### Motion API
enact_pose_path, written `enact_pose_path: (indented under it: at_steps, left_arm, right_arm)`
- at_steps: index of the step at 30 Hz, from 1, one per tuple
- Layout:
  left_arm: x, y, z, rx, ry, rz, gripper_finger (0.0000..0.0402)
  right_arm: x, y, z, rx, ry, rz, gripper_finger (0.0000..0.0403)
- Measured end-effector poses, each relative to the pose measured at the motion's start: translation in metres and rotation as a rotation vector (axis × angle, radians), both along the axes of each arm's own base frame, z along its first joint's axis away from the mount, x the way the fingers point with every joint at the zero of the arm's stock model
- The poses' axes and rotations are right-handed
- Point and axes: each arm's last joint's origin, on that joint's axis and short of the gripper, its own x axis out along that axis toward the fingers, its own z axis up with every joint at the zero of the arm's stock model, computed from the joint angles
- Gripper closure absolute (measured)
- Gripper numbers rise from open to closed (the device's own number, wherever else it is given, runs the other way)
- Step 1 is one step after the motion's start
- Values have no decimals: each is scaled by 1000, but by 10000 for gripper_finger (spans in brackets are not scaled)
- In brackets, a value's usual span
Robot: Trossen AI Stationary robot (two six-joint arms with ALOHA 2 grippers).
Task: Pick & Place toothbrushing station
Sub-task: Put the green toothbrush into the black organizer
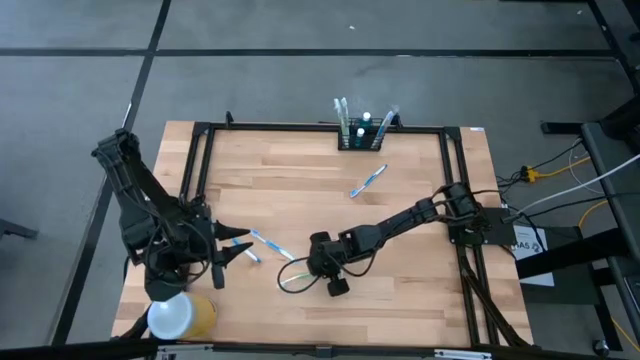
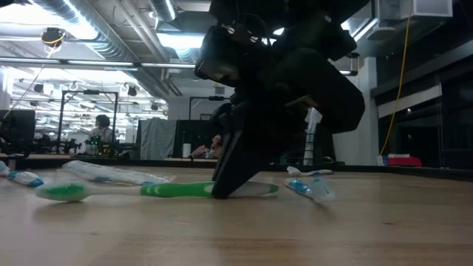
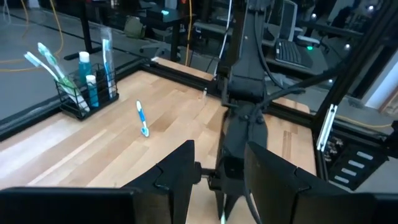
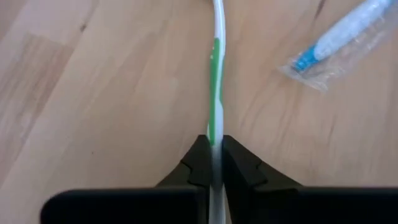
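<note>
The toothbrushing station (image 1: 362, 131), a black wire rack with upright brushes and tubes, stands at the table's far edge; the left wrist view shows the station (image 3: 87, 84) too. A green-and-white toothbrush (image 1: 296, 280) lies flat on the wood near the middle front. My right gripper (image 4: 214, 144) is down on the toothbrush (image 2: 177, 190), shut on its handle. My left gripper (image 3: 217, 180) hovers open at the table's left (image 1: 226, 252), holding nothing. My right gripper pinches the toothbrush's handle (image 4: 215, 127) between its two fingers, one on each long side, where the green strip gives way to white. The fingers (image 2: 230, 174) slant down from the table's right. The brush lies flat on the table.
A blue-and-white toothbrush (image 1: 367, 181) lies loose before the station. Clear-wrapped brushes (image 1: 266, 243) lie between the two grippers, one close to the right gripper (image 4: 339, 40). A yellow cylinder with a white top (image 1: 181, 315) stands at the near left corner. A black frame (image 1: 300, 127) rims the table.
</note>
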Motion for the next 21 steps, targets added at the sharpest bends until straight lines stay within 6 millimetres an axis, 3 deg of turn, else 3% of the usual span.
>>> enact_pose_path:
  at_steps: [6,12,17,21]
  left_arm:
    - [-3,4,-1,31,27,-5,263]
    - [-1,11,-6,12,77,16,263]
    - [3,16,-6,45,83,42,257]
    - [6,19,-3,93,21,118,234]
  right_arm:
    - [-3,-9,22,-87,-56,-112,382]
    - [-14,-21,98,-86,-269,-225,382]
    - [-43,-35,167,-45,-501,-299,382]
    - [-70,-43,203,15,-664,-331,382]
